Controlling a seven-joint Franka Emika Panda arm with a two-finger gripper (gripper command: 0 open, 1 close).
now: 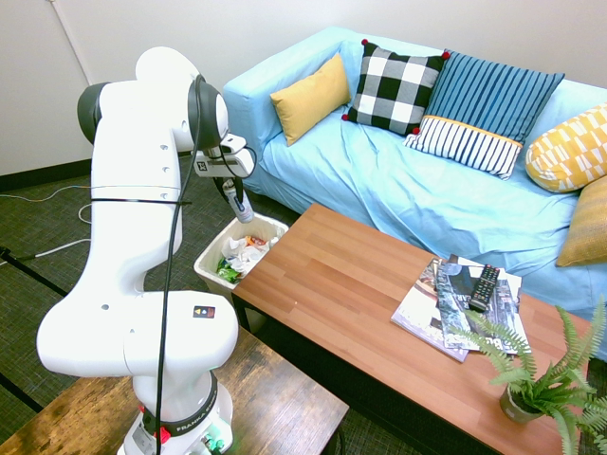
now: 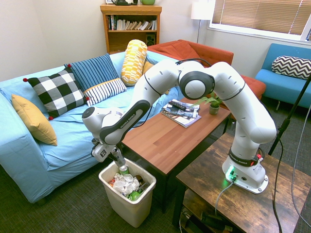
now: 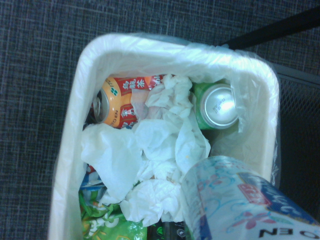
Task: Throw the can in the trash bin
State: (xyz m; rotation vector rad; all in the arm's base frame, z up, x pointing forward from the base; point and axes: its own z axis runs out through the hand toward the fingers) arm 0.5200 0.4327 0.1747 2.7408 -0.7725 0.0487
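The gripper, closed around the can, holds it over the trash bin's eleven o'clock side in the second exterior view, presumably so release drops it inside.

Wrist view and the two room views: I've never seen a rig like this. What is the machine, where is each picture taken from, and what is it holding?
The machine is a white robot arm. Two pictures show the room from opposite sides; the third comes from a camera on its wrist, looking down into the trash bin.

Its jaws are closed on a pale can with blue lettering and pink flowers, tilted above the bin. Inside the bin are crumpled white tissues, an orange-and-red can and a green can.

On the coffee table lie magazines with a remote control on top, beside a potted fern.
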